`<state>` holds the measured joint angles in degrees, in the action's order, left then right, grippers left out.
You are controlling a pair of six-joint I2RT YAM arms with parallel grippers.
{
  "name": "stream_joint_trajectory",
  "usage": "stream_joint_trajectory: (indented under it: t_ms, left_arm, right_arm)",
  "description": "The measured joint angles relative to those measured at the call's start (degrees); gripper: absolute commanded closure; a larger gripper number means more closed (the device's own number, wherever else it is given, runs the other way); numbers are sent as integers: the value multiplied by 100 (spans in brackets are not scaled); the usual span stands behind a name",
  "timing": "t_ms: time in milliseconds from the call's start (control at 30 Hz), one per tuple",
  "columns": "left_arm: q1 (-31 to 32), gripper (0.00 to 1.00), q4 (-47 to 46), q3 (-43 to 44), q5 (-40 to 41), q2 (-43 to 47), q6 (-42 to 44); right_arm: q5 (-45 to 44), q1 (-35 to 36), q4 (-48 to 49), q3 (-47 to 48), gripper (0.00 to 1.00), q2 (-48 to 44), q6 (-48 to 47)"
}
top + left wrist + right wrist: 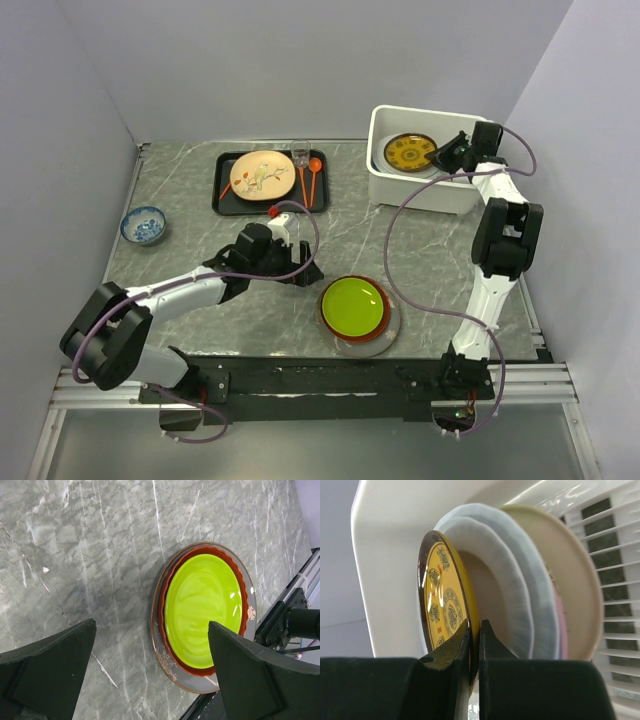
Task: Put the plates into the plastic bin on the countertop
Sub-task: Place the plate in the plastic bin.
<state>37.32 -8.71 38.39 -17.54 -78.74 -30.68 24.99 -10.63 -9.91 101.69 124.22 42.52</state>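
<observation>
Near edge: lime green round plate [353, 305] atop a red-brown plate [161, 607] on the grey-green marble-look countertop [350, 230]. Left gripper [300, 268], open, sits just left of it, the nearer arm; its wrist view shows the stack off-centre. Far right corner: right gripper [474, 630] pinches the rim of the dark-patterned yellow plate [442, 605] inside the white plastic bin [420, 195]; only its wrist view shows paler plates behind.

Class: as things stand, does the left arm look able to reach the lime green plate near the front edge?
Probably yes. The left hand hangs open just beside the round lime green plate, with only bare grey marble-look countertop between, and nothing lies on the plate.
</observation>
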Motion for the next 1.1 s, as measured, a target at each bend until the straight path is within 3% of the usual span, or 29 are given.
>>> stream_joint_trajectory:
  t_ms: [200,300,400,433,533,733,800,1100]
  left_arm:
    - [0,1,-2,17,-13,-109,-2]
    - [-2,1,-9,17,-13,-109,-9]
    - [0,1,-9,17,-13,-109,-15]
    - [0,1,-9,17,-13,-109,-17]
    - [-2,1,-4,17,-13,-109,-17]
    - [0,1,7,17,-13,-70,-15]
    - [0,1,26,17,-13,-4,-17]
    - [0,1,50,-81,-11,664,-33]
  right_arm:
    - [9,-90,0,0,100,44,-44]
    - [85,-103,7,0,93,87,-24]
    - [122,-103,9,0,75,87,-17]
    - [149,-105,22,0,63,87,-17]
    - [229,-103,59,0,41,87,-4]
    - [278,-74,103,0,19,-87,-114]
    - [101,-85,-15,-42,14,-251,-210]
    - [-592,-133,-170,-761,11,-1528,-431]
